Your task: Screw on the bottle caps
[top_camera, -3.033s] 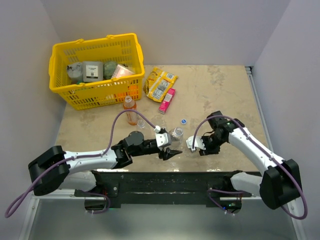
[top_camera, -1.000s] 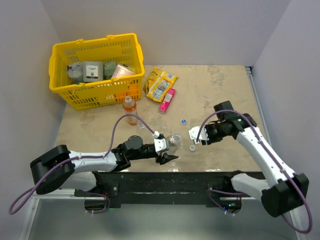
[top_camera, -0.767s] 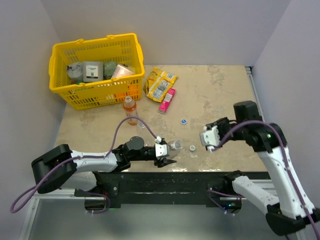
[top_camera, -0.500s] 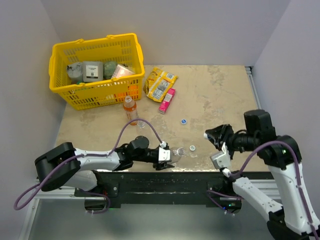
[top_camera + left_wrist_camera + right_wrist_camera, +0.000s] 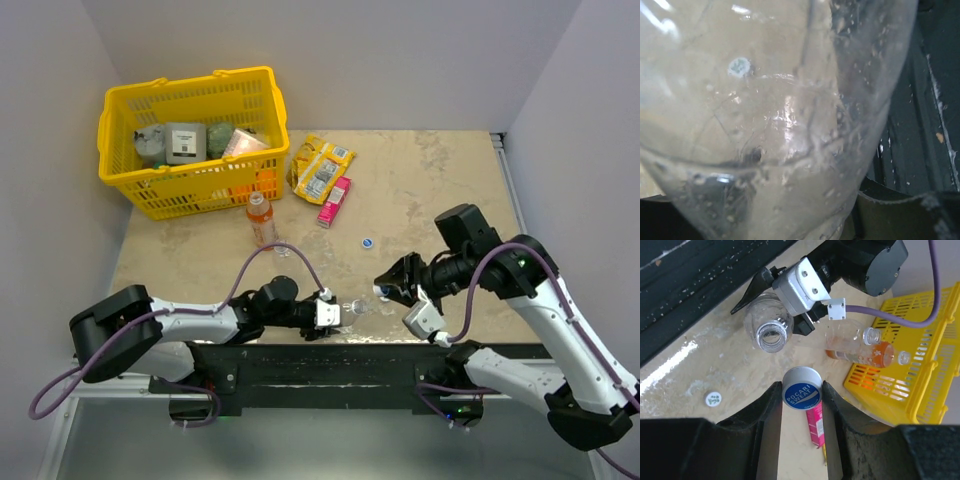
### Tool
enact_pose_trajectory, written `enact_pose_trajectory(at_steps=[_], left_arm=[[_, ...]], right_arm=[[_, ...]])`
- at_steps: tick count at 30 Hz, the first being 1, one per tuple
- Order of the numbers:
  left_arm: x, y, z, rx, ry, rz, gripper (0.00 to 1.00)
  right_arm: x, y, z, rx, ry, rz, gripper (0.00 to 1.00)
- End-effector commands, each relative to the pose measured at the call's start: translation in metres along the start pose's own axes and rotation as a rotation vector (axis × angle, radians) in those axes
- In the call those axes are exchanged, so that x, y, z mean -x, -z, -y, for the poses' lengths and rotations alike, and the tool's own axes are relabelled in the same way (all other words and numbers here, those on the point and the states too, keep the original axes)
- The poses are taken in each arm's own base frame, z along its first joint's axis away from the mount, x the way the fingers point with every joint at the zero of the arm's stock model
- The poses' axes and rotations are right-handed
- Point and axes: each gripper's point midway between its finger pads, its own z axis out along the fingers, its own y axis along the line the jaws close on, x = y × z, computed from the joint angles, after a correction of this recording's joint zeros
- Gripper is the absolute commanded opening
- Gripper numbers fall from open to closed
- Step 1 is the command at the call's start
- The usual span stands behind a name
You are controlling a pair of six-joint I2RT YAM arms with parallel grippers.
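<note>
My right gripper (image 5: 801,396) is shut on a bottle cap (image 5: 801,393) with a blue printed top and a grey rim. It hangs high over the table. Lower down to its left, my left gripper (image 5: 333,311) is shut on a colourless bottle (image 5: 768,331), tilted with its open mouth facing the cap. That bottle (image 5: 790,125) fills the left wrist view and hides the fingers. A whitish cap (image 5: 713,399) and a blue cap (image 5: 367,241) lie on the table. An orange bottle (image 5: 260,220) and another clear bottle (image 5: 845,334) stand further back.
A yellow basket (image 5: 255,90) with several items stands at the back left. A yellow snack packet (image 5: 322,168) and a pink packet (image 5: 335,200) lie beside it. The black base rail (image 5: 330,360) runs along the near edge. Walls close in on three sides.
My right arm swung up and back, then came down leftward with the cap, now still high over the table. The left gripper drew the bottle closer to the front edge and tilted it.
</note>
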Motion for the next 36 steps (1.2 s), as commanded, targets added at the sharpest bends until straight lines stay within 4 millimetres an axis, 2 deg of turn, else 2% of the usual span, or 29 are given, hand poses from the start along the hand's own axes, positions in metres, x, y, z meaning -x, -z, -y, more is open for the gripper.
enact_pose_trajectory(at_steps=[1, 4, 6, 7, 9, 10, 12, 13, 21, 26, 36], left_arm=[[-0.005, 0.007, -0.015, 0.120, -0.055, 0.051, 0.00], [-0.009, 0.011, -0.020, 0.167, -0.055, 0.051, 0.00], [-0.008, 0.013, -0.025, 0.194, -0.059, 0.055, 0.00], [-0.009, 0.015, -0.028, 0.214, -0.062, 0.049, 0.00], [-0.010, 0.016, -0.031, 0.223, -0.060, 0.042, 0.00], [-0.012, 0.017, -0.032, 0.231, -0.052, 0.033, 0.00], [-0.013, 0.018, -0.035, 0.241, -0.024, 0.032, 0.00], [-0.012, 0.018, -0.036, 0.241, -0.019, 0.034, 0.00], [-0.007, 0.018, -0.040, 0.246, -0.005, 0.057, 0.00], [0.002, 0.015, -0.040, 0.238, -0.003, 0.092, 0.00], [0.011, 0.014, -0.041, 0.229, -0.013, 0.122, 0.00]], right_arm=[[0.019, -0.006, -0.022, 0.068, -0.162, 0.078, 0.00], [0.021, -0.014, -0.024, 0.098, -0.210, 0.114, 0.00], [0.018, -0.024, -0.025, 0.140, -0.311, 0.139, 0.00], [0.015, -0.029, -0.017, 0.140, -0.346, 0.145, 0.00], [0.008, -0.039, -0.016, 0.178, -0.481, 0.149, 0.00], [0.005, -0.041, -0.003, 0.142, -0.540, 0.142, 0.00], [0.002, -0.045, 0.004, 0.137, -0.561, 0.147, 0.00], [0.003, -0.047, 0.008, 0.130, -0.560, 0.149, 0.00], [-0.010, -0.055, 0.000, 0.123, -0.499, 0.081, 0.00], [-0.019, -0.064, 0.001, 0.086, -0.422, 0.007, 0.00], [-0.030, -0.073, 0.006, 0.059, -0.420, -0.044, 0.00]])
